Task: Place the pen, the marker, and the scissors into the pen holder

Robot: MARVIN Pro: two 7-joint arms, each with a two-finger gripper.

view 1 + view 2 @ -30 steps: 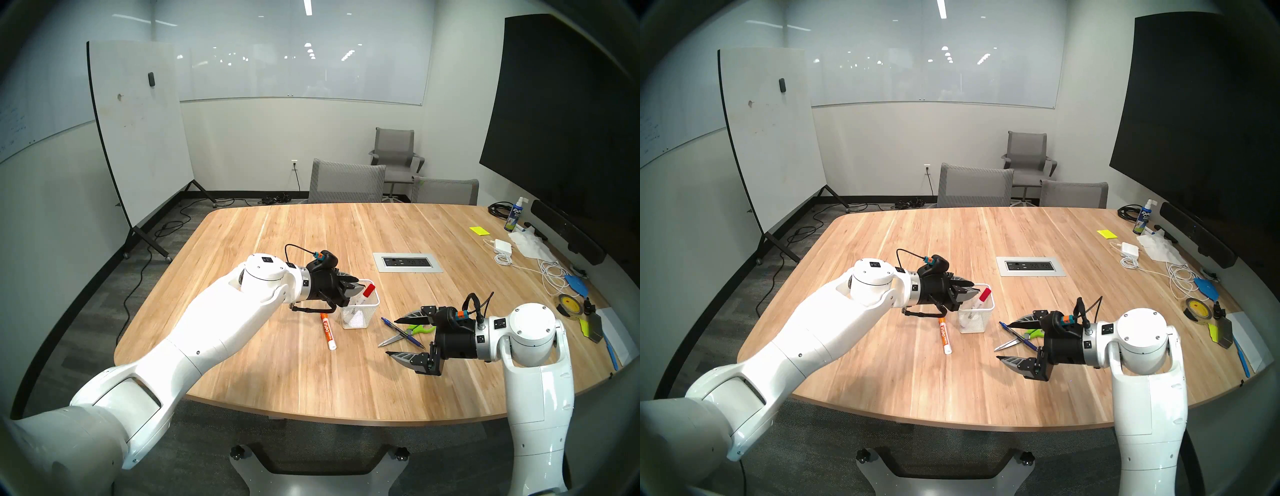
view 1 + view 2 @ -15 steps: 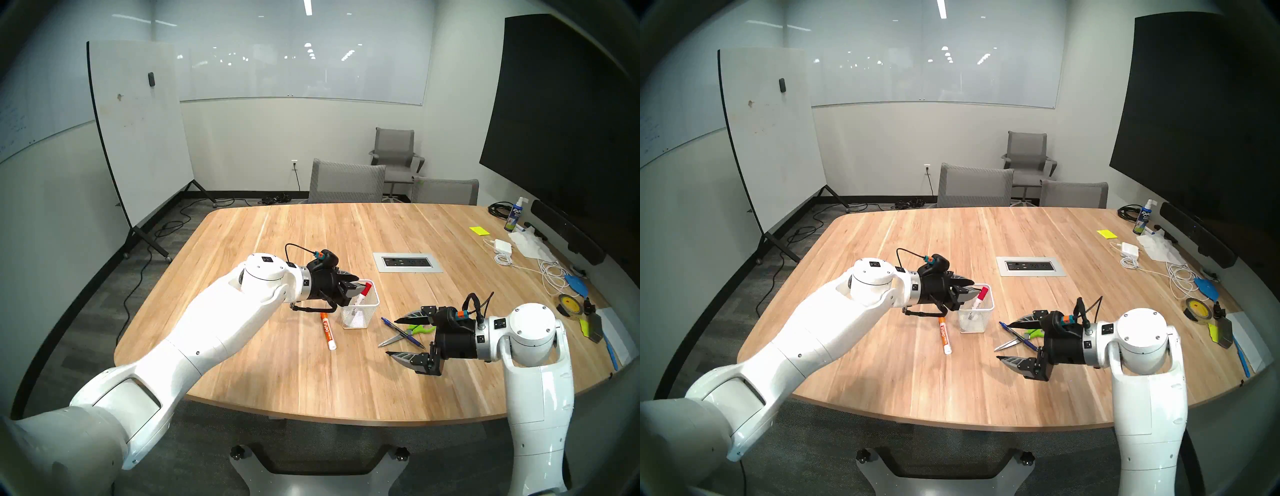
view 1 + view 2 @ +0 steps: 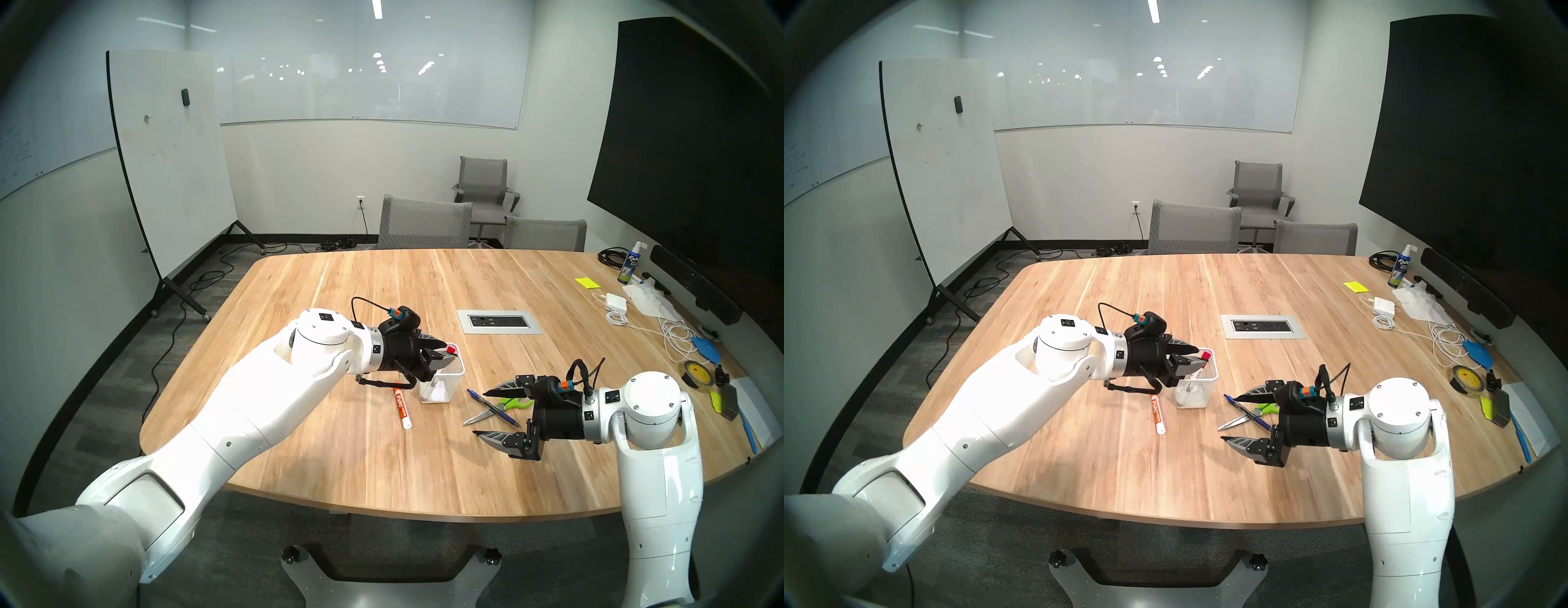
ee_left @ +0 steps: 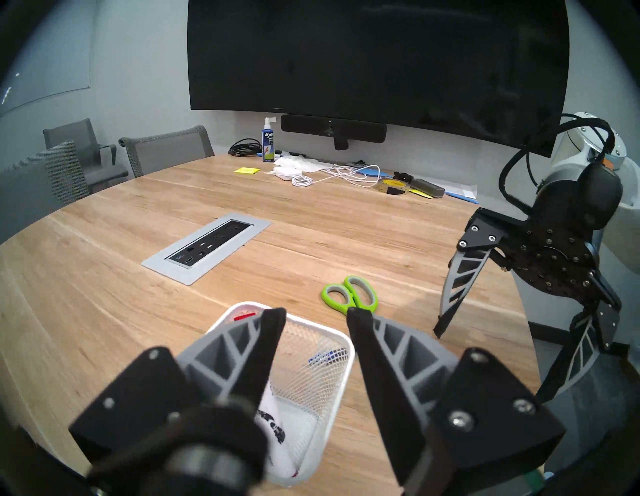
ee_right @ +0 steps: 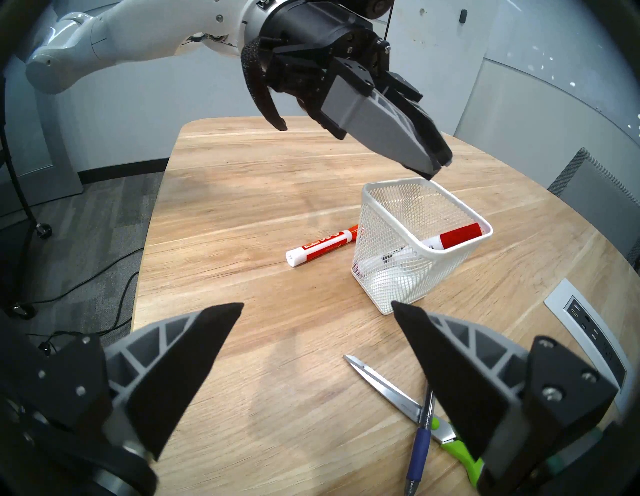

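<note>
Red-capped marker leans across pen holder mouth, narrowing entry.

Big wooden bench with a grey plug box sunk in the middle. Past the plug box, at the far edge, two grey chairs. Right of the plug box: yellow sticky pad, white charger, spray bottle, tape roll. Far left of the plug box, a rolling whiteboard.

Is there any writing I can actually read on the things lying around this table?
"EXPO": orange marker lying on the table.
"EXPO": spray bottle at the far right; its smaller print is too small.
Black print on the red-capped marker inside the pen holder: blurred, unreadable.
</note>
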